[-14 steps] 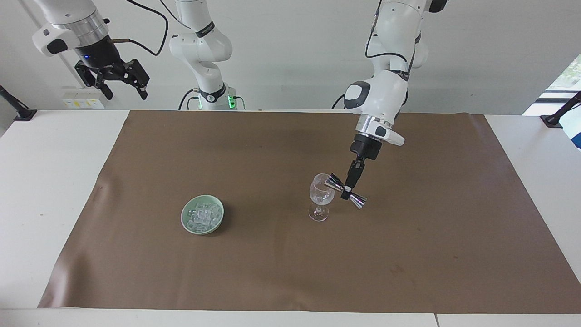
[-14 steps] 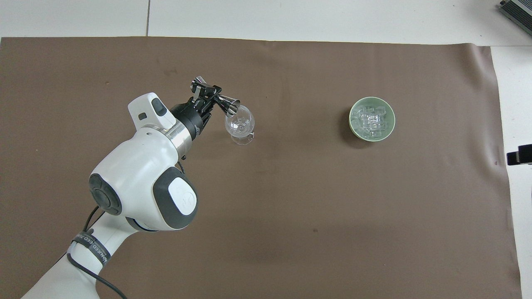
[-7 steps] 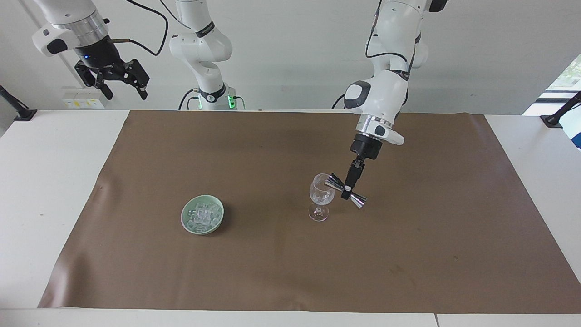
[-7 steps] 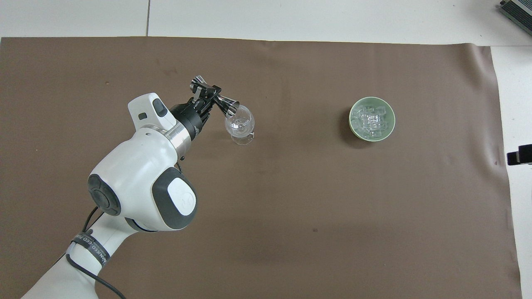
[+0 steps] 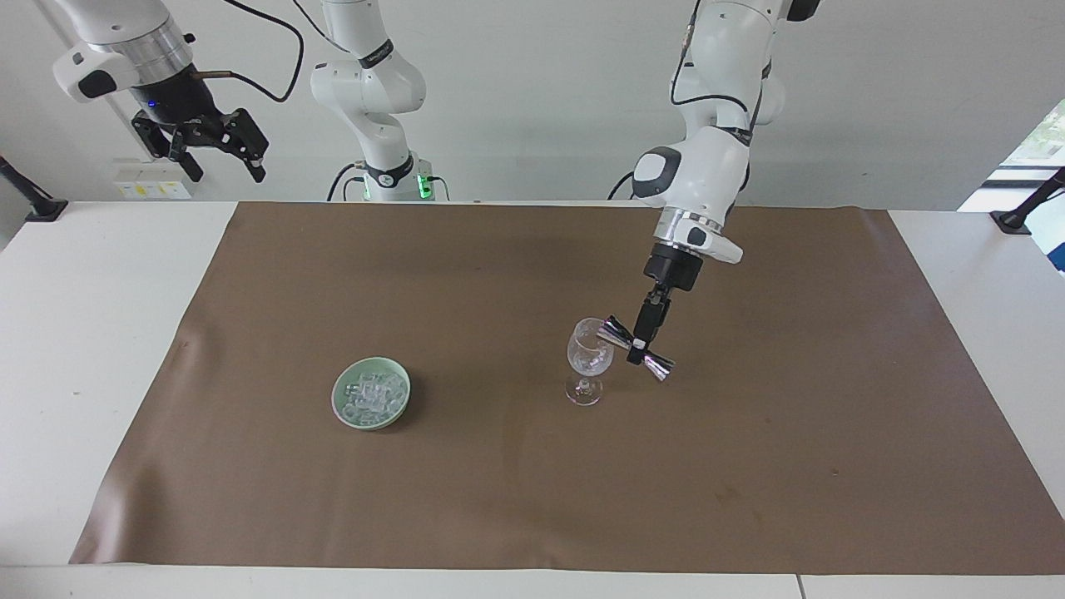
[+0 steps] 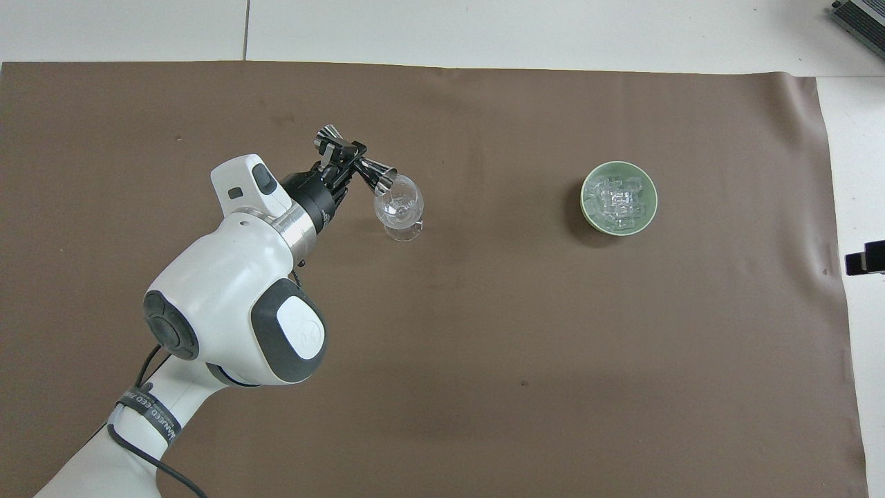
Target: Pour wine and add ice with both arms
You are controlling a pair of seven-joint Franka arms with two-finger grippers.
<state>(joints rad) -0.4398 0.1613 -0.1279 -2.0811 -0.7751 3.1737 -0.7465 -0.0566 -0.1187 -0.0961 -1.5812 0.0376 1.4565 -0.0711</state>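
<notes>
A steel jigger (image 5: 636, 349) is clamped at its waist by the left gripper (image 5: 639, 348) and tilted, one cup at the rim of the wine glass (image 5: 588, 359); the glass stands upright on the brown mat (image 5: 749, 433) covering the counter; the ice (image 5: 372, 397) is heaped in a green bowl (image 5: 371, 393) (toward the right arm's end); the right gripper (image 5: 218, 146) is held high with jaws spread, holding nothing, the arm waiting.
</notes>
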